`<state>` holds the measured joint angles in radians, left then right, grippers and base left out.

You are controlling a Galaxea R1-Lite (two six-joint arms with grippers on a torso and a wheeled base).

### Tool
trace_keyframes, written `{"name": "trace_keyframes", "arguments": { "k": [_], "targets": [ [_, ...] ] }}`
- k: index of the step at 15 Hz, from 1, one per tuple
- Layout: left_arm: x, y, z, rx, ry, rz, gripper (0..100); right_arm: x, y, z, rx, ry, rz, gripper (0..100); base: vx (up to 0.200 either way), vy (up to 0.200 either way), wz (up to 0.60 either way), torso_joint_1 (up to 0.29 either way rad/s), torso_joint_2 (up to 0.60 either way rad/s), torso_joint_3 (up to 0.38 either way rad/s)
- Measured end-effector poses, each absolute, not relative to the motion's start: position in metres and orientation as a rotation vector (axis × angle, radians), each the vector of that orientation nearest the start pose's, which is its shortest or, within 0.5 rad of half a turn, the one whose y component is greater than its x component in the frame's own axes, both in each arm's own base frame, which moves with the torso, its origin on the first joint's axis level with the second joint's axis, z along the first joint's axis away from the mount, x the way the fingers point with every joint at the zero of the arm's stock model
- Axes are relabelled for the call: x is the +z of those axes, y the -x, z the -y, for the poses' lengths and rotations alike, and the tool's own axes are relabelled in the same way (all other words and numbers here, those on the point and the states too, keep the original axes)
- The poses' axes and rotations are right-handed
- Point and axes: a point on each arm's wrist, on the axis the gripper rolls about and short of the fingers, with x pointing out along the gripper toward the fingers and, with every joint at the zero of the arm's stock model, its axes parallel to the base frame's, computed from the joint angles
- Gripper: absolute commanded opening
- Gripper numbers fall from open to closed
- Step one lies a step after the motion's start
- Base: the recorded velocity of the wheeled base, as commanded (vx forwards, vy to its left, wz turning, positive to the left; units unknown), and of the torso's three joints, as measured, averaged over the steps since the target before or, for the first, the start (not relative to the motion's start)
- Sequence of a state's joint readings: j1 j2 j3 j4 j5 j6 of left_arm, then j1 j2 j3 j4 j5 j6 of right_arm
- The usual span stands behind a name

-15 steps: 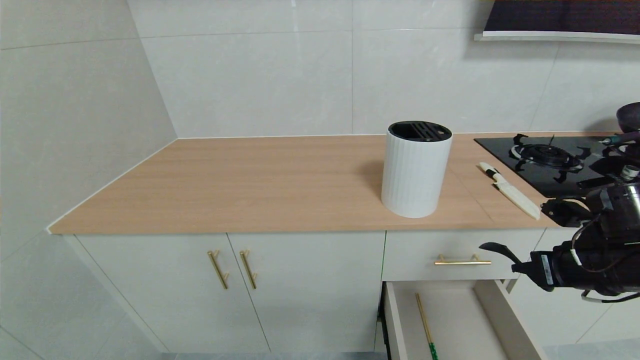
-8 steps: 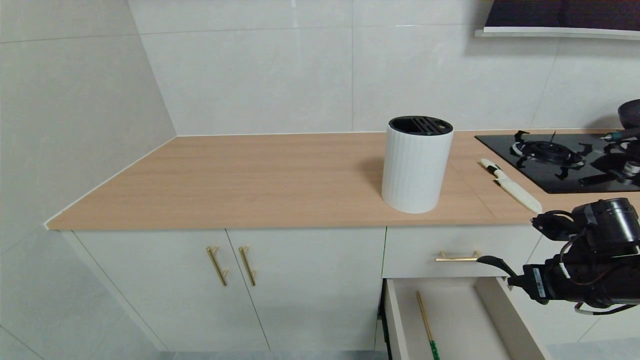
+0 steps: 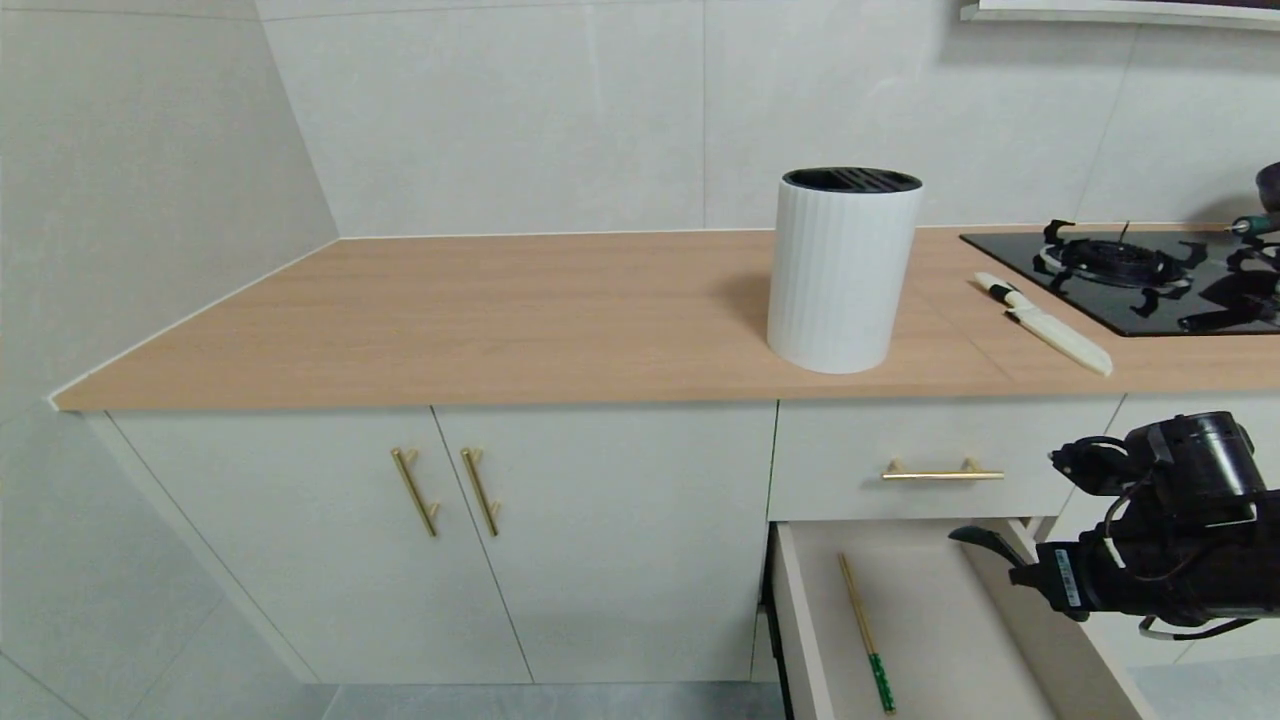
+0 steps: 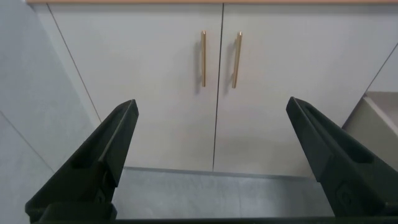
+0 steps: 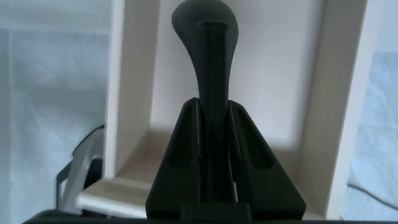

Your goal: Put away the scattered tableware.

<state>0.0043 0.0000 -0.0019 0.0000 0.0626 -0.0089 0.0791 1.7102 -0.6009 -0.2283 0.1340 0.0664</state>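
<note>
Cream-white knife (image 3: 1045, 323), slim, with a dark band between handle and blade, lies flat on the light wooden countertop (image 3: 500, 310). It sits between the ribbed white knife block with the black slotted top (image 3: 842, 270) and the black gas hob (image 3: 1130, 280), its tip near the front edge. A clumsy touch would likely push it over that edge, and a blade lying so flat gives little to pinch. Below, a wooden chopstick with a green end (image 3: 866, 634), one or a pair I cannot tell, lies in the open pale drawer (image 3: 790, 620). The right gripper (image 3: 975, 538) hangs over the drawer's right side, fingers closed on a black spoon; it could knock the wall. The left gripper (image 4: 211, 107) faces white cabinet doors (image 4: 161, 93), fingers spread wide.
</note>
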Motion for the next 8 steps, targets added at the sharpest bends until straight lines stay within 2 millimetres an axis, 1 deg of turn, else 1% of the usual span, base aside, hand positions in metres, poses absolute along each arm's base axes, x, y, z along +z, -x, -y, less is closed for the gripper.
{"name": "trace_keyframes", "arguments": {
  "k": [4, 8],
  "targets": [
    [0.0761, 0.023, -0.0013, 0.066, 0.009, 0.003, 100, 0.0878, -0.2539, -0.0222, 0.128, -0.068, -0.912, 0, 0.0, 0.0, 0.0, -0.139, 0.46, 0.322],
    [0.0761, 0.023, -0.0013, 0.067, 0.009, 0.003, 100, 0.085, -0.256, -0.0224, 0.123, -0.065, -0.916, 0, 0.0, 0.0, 0.0, -0.101, 0.46, 0.351]
  ]
}}
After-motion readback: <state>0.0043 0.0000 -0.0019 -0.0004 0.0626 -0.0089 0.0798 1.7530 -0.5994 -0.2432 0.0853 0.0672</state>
